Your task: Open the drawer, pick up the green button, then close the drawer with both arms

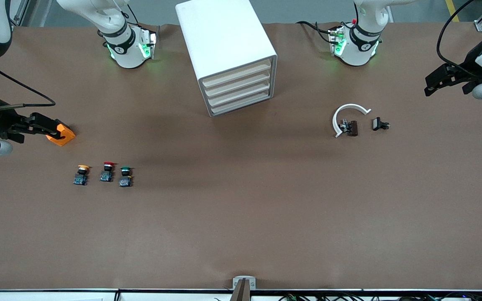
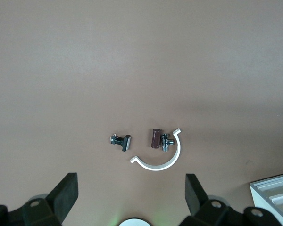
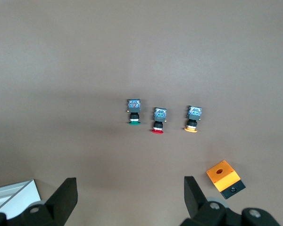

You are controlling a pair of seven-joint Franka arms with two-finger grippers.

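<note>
Four cream-fronted drawers are being shown stacked in the white cabinet (image 1: 226, 46), which is taken here as the landmark; all four are being kept flush with its face, the bottom drawer (image 1: 241, 105) included. Nothing is being seen standing in front of the cabinet. Three push buttons are being displayed in a row nearer to the front camera than the cabinet, toward the right arm's end of the table: the green-capped button (image 1: 126, 176) is lying closest to the cabinet, the red-capped one (image 1: 107, 172) beside it, and the yellow-capped one (image 1: 81, 174) outermost. Each is lying on its side, with the long axis running cap to base and the cap being pointed toward the cabinet's edge of the table, the blue base toward the front camera. An orange block (image 1: 61, 134) is being shown farther toward the right arm's end, just beside the right gripper (image 1: 46, 125), whose fingers (image 3: 61, 200) are being held wide apart with nothing between them. Toward the left arm's end from the cabinet, a white curved clip (image 1: 347, 117), a brown part (image 1: 352, 128) touching it and a small black part (image 1: 379, 124) are being shown. The left gripper (image 1: 437, 81) is being held high over the table top at that end, fingers (image 2: 65, 193) spread wide and holding nothing.
</note>
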